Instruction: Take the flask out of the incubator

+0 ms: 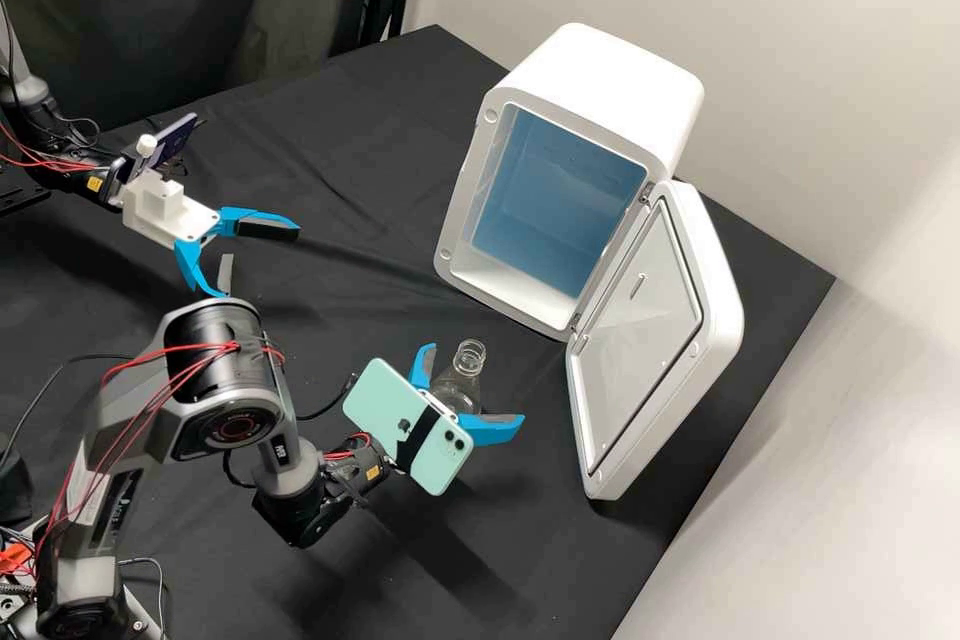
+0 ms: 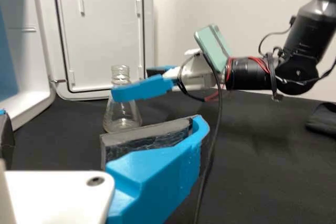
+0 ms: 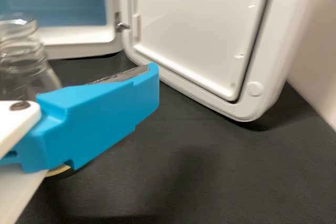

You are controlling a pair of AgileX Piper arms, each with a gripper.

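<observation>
A clear glass flask (image 1: 462, 378) stands upright on the black bench in front of the open white incubator (image 1: 600, 85). My right gripper (image 1: 472, 388) is open, with one blue finger on each side of the flask. In the left wrist view the flask (image 2: 122, 109) stands behind the right gripper's near finger (image 2: 142, 88). In the right wrist view the flask (image 3: 22, 59) sits beside my own finger (image 3: 100, 108). My left gripper (image 1: 255, 260) hangs open and holds nothing, farther left and well away from the flask.
The incubator's blue chamber (image 1: 550, 200) holds nothing. Its door (image 1: 680, 320) is swung wide to the right, close to the flask and the bench's right edge. A mint phone (image 1: 410, 425) is strapped to the right wrist. Open bench lies between the two grippers.
</observation>
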